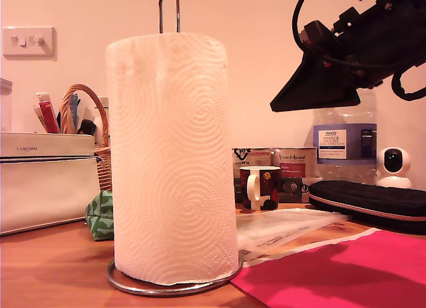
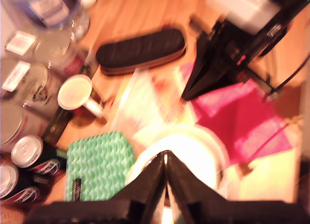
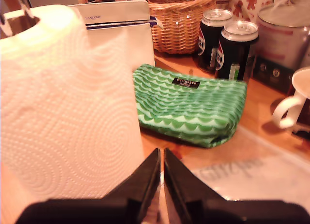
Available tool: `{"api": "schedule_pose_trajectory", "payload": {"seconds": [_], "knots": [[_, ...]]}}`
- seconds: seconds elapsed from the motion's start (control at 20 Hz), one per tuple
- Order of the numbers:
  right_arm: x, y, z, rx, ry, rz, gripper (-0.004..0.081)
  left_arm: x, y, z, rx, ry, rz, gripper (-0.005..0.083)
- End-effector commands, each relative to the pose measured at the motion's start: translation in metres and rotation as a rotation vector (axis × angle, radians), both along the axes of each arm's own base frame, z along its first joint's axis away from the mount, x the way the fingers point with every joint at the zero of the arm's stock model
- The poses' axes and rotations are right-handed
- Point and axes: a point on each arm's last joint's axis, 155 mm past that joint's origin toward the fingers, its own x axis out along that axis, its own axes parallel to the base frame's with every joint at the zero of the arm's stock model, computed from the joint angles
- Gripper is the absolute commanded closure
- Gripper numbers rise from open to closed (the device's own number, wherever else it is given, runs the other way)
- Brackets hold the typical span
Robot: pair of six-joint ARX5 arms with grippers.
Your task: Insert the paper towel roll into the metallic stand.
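home | wall switch (image 1: 28,40), wicker basket (image 1: 93,132), mug (image 1: 260,187), cans (image 3: 225,40)

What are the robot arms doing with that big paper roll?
Right now nothing is holding it. The paper towel roll already stands on the metallic stand, whose loop pokes out the top. My first hand is shut above the roll. My second hand is shut beside it, near a green pouch.

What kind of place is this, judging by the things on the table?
Probably a home, perhaps a kitchen or dining table used as a test bench. On the wooden table stand a paper towel roll on a metallic stand, a mug, drink cans and a wicker basket.
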Motion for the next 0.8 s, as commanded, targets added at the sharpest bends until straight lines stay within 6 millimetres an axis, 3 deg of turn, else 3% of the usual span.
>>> {"api": "schedule_pose_trajectory", "payload": {"seconds": [0.0, 0.1, 0.4, 0.6, 0.75], "knots": [[0.005, -0.005, 0.006, 0.007, -0.016, -0.019, 0.0781, 0.008, 0.003, 0.003, -0.027, 0.007, 0.026, 0.0793], [0.020, -0.020, 0.011, 0.003, -0.047, -0.098, 0.0781, 0.022, 0.011, 0.010, -0.056, -0.013, 0.072, 0.0793], [0.058, -0.093, 0.021, 0.024, -0.072, -0.328, 0.0781, 0.057, 0.041, 0.023, -0.158, -0.034, 0.227, 0.0793], [0.064, -0.117, 0.048, 0.021, -0.176, -0.412, 0.0781, 0.071, 0.058, 0.014, -0.242, -0.070, 0.313, 0.0793], [0.062, -0.123, 0.061, 0.016, -0.221, -0.435, 0.0781, 0.080, 0.074, 0.003, -0.326, -0.102, 0.422, 0.0793]]}}
